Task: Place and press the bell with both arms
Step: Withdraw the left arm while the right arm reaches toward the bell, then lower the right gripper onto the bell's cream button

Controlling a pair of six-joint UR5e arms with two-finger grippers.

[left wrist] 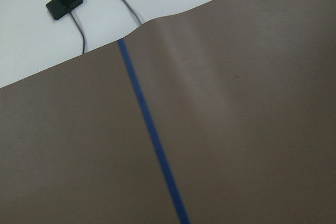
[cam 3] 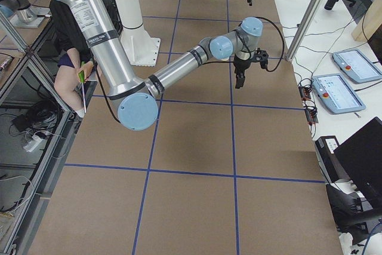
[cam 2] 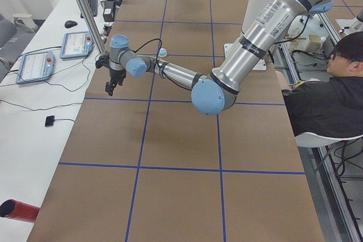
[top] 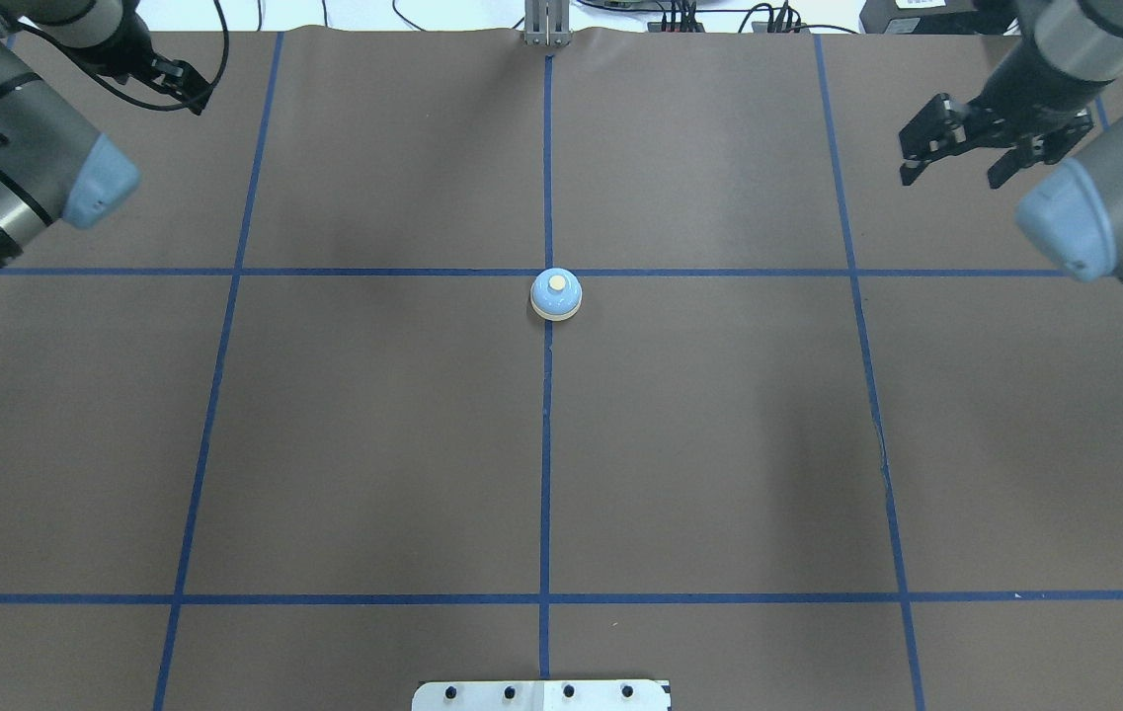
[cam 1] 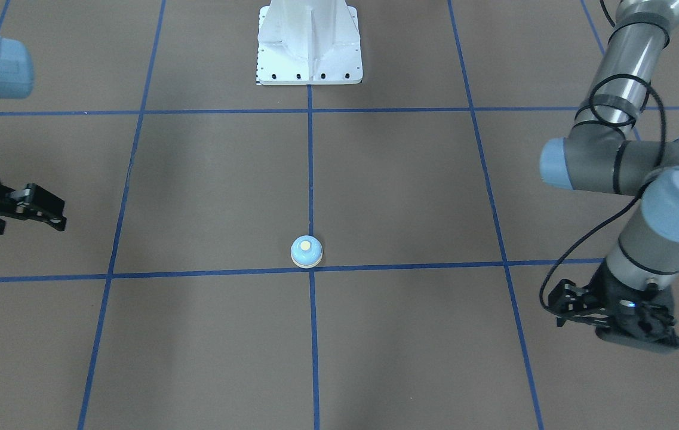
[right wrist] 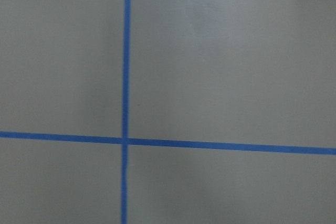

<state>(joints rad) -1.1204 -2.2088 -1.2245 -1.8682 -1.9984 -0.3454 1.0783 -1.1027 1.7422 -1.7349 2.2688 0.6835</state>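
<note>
Plainly, the bell is in nobody's grasp. It stands upright, on its own, at the middle of the overhead view, on the centre blue tape line just below where that line meets a cross line. That is a spot either arm could reach equally, which suits a two-arm job.

The right gripper hangs at the upper right of the overhead view with its fingers spread and nothing between them. The left gripper, at the lower right of the front-facing view, also looks parted and empty (its linkage is dark, so this reading is less sure). Both are well apart from the bell, out near the ends of the brown table. Each wrist camera shows paper and tape but no bell, so neither is aimed at the bell.

From this layout I cannot tell whether the button is yet to be pressed. A press would call for one arm to swing inward over the cream top.
</note>
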